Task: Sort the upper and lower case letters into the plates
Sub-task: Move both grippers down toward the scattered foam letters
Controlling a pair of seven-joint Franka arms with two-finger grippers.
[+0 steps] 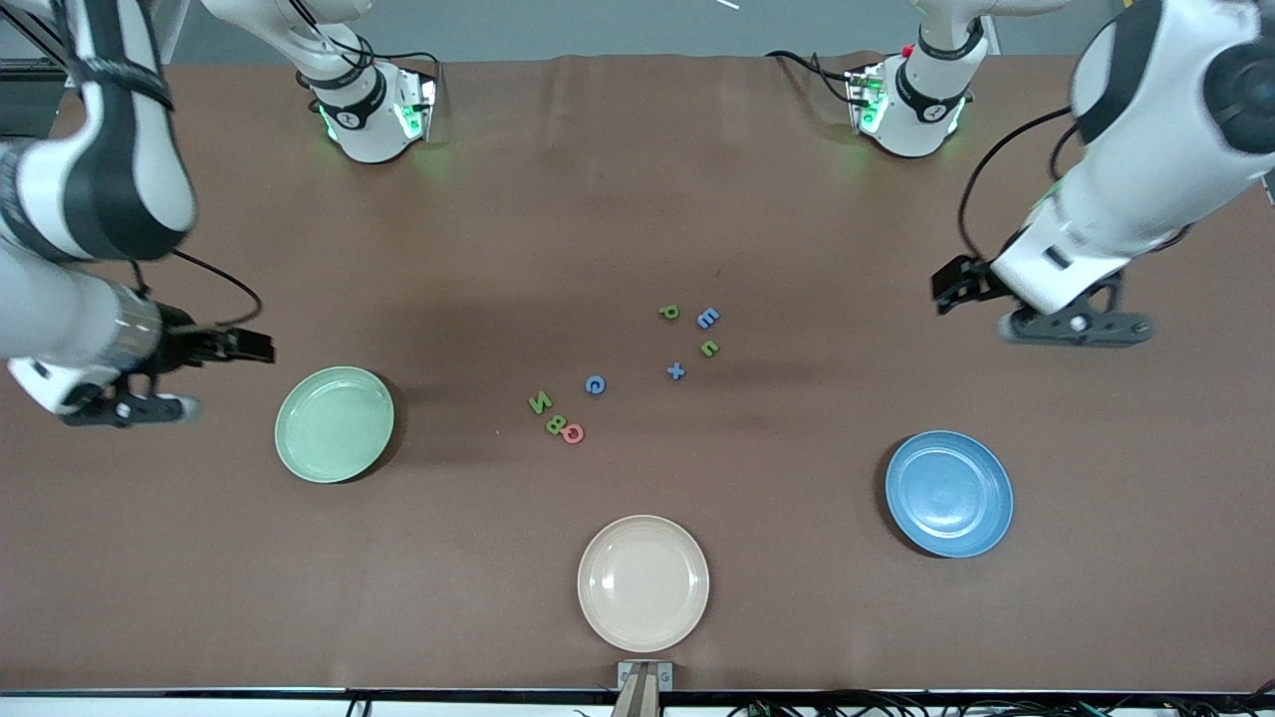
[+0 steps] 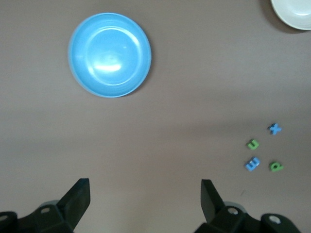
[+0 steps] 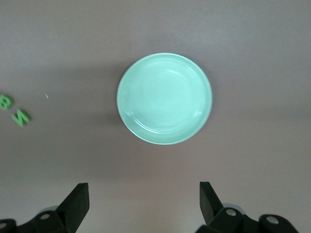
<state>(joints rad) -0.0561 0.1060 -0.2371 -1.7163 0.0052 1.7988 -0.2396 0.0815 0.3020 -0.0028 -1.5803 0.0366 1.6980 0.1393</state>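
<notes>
The table (image 1: 637, 199) carries everything. The left gripper (image 2: 146, 199) and right gripper (image 3: 144, 199) hang over its two ends, fingers spread wide and empty, both already moving. The blue plate (image 1: 949, 493) and green plate (image 1: 335, 424) sit well apart, one near each arm, likely for easy reach. The letters (image 1: 637, 368) lie loose between them, unsorted.

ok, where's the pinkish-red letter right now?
In the front view the pinkish-red letter lies on the table mid-way between the arms' ends, touching the green B, nearer the front camera than the blue c, with the cream plate nearer still.
</notes>
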